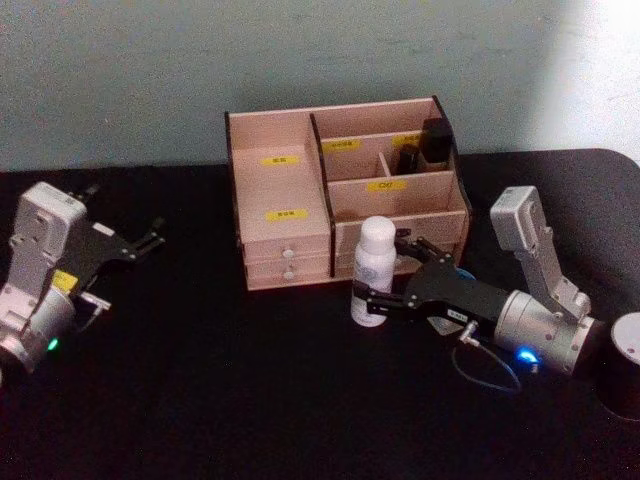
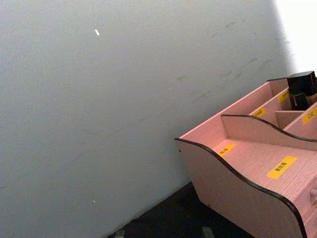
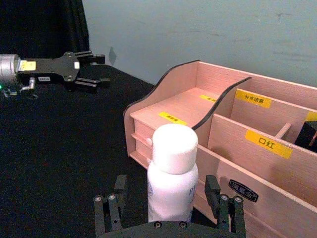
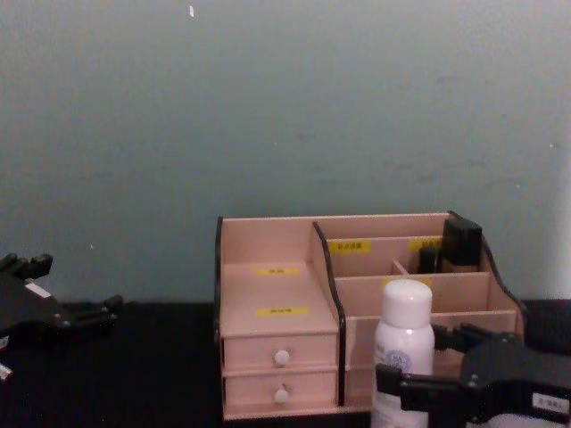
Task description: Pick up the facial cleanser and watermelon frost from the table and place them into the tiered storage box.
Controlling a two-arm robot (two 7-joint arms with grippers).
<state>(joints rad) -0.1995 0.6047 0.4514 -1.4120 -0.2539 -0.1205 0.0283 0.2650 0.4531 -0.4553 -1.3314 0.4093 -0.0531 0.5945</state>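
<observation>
We see the facial cleanser (image 1: 373,270), a slim white round-capped bottle, upright at lower centre on the black worktop (image 1: 250,400), before the tiered storage box (image 1: 300,245). The right pincer (image 1: 385,275) straddles it, released; the left pincer (image 1: 155,233), far left, likewise released.

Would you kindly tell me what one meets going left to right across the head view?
The left end effector → white drawer knobs → facial cleanser, straddled by the right end effector → dark cylinder in the tiered storage box → black container.
</observation>
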